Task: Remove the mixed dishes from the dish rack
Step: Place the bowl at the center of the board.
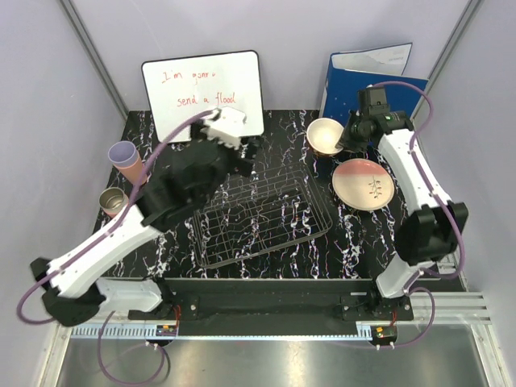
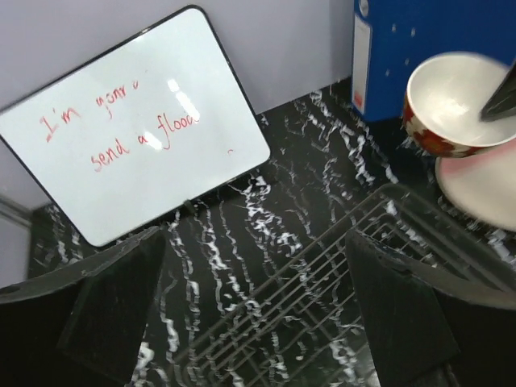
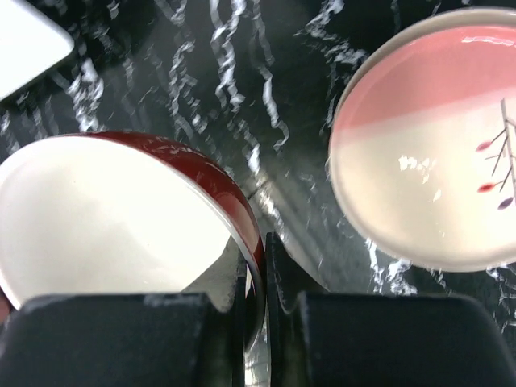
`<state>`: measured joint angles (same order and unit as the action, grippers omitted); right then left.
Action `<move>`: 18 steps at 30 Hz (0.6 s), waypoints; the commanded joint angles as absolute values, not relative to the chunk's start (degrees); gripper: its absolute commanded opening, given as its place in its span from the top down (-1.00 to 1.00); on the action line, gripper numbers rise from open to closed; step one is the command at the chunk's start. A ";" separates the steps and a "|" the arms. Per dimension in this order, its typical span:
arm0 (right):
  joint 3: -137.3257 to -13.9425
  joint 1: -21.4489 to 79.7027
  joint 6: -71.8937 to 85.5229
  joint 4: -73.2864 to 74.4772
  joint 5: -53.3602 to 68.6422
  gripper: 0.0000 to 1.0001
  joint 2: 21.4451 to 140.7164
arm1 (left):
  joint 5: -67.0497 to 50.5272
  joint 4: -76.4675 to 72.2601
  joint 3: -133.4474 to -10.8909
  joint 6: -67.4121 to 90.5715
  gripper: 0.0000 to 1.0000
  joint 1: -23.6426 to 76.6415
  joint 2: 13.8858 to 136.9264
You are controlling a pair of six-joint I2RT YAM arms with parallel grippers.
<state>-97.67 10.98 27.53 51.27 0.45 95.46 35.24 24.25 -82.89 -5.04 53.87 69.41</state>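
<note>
Left tool [image 2: 254, 238] first: its jaws are spread wide with nothing between them. It hangs over the far left corner of the dish rack [image 1: 260, 216] and faces the whiteboard [image 2: 137, 129]. Over to the right tool [image 3: 256, 270]: it is pinched tight on the rim of the cream-and-brown bowl [image 3: 113, 218], one finger inside the rim and one outside. The bowl is held up over the far right of the tabletop [image 1: 355, 242], outside the rack and just behind the plate [image 1: 363, 184]. Its foot is clear of the tabletop.

Sweeping across from the left edge, a lavender tumbler [image 1: 123, 153] stands upright, and a greyish cup [image 1: 113, 200] sits just in front of it; both are well clear of the rack. The left arm stretches diagonally over the rack's left side and covers that part from above. The whiteboard, with red handwriting, leans against the back wall. The black wire rack lies in the middle, turned slightly askew. To its right, the cream-pink plate with its twig drawing lies flat just beside the rack's right end. Behind the bowl, a blue folder [image 1: 367, 81] stands against the wall.

The count: one rack, one bowl, one plate showing, two cups, one whiteboard, one folder.
</note>
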 commanded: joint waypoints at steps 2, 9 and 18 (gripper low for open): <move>-105.11 8.53 30.14 44.74 -1.23 1.00 100.54 | 39.98 17.84 -74.20 8.34 -0.98 52.91 62.94; -106.61 7.29 31.38 40.09 -1.58 1.00 108.26 | 38.06 16.70 -68.30 11.95 -0.98 52.56 61.44; -106.17 7.21 33.22 34.55 -1.76 1.00 117.58 | 37.09 14.68 -63.55 11.95 -0.98 52.56 61.87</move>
<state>-103.66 7.35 30.70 41.52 -1.48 114.89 37.74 19.18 -64.86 10.59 52.80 62.00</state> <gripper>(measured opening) 0.093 0.987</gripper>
